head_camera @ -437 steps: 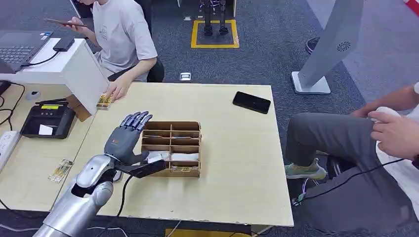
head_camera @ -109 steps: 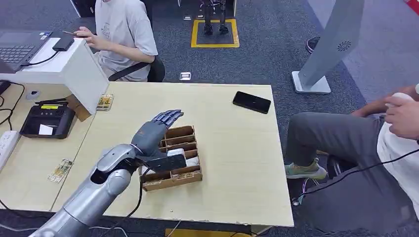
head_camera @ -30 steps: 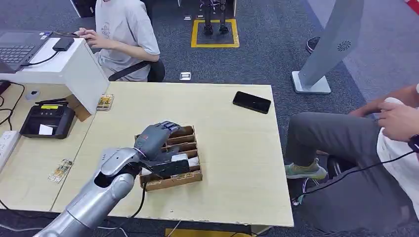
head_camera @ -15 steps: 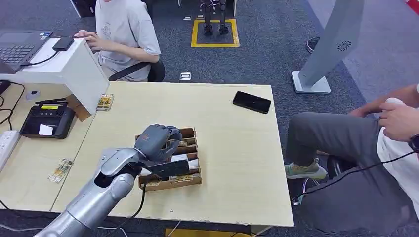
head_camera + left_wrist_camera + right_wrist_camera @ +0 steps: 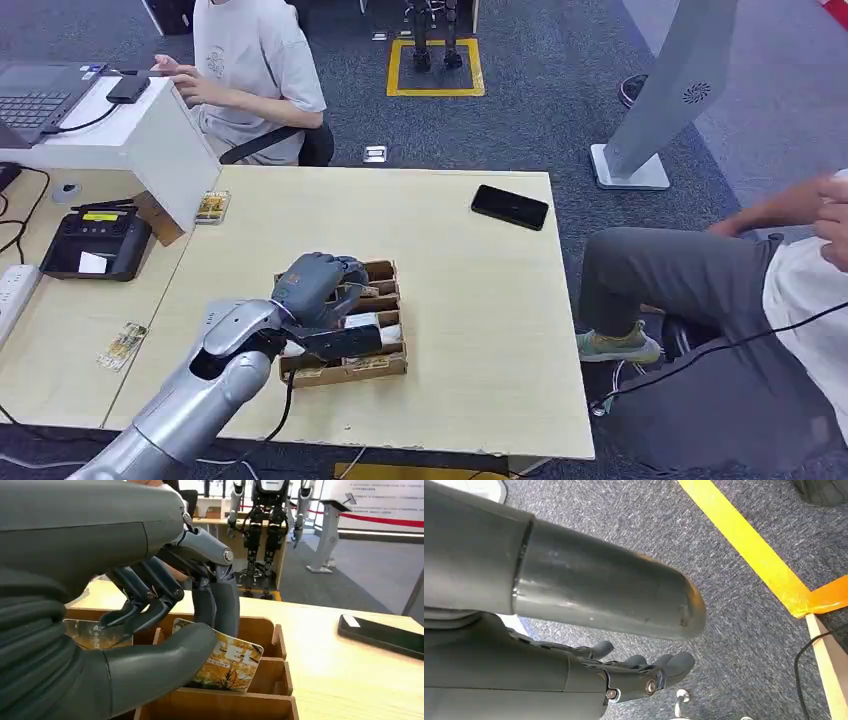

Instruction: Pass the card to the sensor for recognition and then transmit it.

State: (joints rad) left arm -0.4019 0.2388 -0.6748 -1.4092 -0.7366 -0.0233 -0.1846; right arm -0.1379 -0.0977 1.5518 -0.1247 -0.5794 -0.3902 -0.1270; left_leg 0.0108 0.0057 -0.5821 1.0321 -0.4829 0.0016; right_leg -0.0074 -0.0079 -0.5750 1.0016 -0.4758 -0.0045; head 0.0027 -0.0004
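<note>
The left hand (image 5: pixel 318 283) sits over a wooden box (image 5: pixel 392 362) on the worktop (image 5: pixel 470 300), its fingers (image 5: pixel 150 592) curled down into the compartments. In the left wrist view the thumb (image 5: pixel 165 657) and fingers pinch a card (image 5: pixel 227 662) with a yellow leafy print; the card stands tilted in one of the box's cells, part of it above the dividers. A second card (image 5: pixel 87 632) stands in the cell on the other side of the fingers, just beside them. From the head view, a white item (image 5: pixel 372 322) lies in a cell just beyond the thumb; what it is cannot be told.

The right hand (image 5: pixel 624 675) hangs over grey carpet with its fingers loosely apart and nothing in them.

Well beyond the left hand, at the worktop's far right, lies a black phone (image 5: pixel 509 207). To the hand's left, on the next worktop, sits a black sensor unit (image 5: pixel 97 243) with a small yellow-lit screen, and nearer the robot a loose card (image 5: pixel 123 345) lies flat. Another card (image 5: pixel 211 206) lies by a white box (image 5: pixel 150 140) far ahead of the hand. A person (image 5: pixel 255 70) sits behind that box; another person (image 5: pixel 720 300) sits off to the right.
</note>
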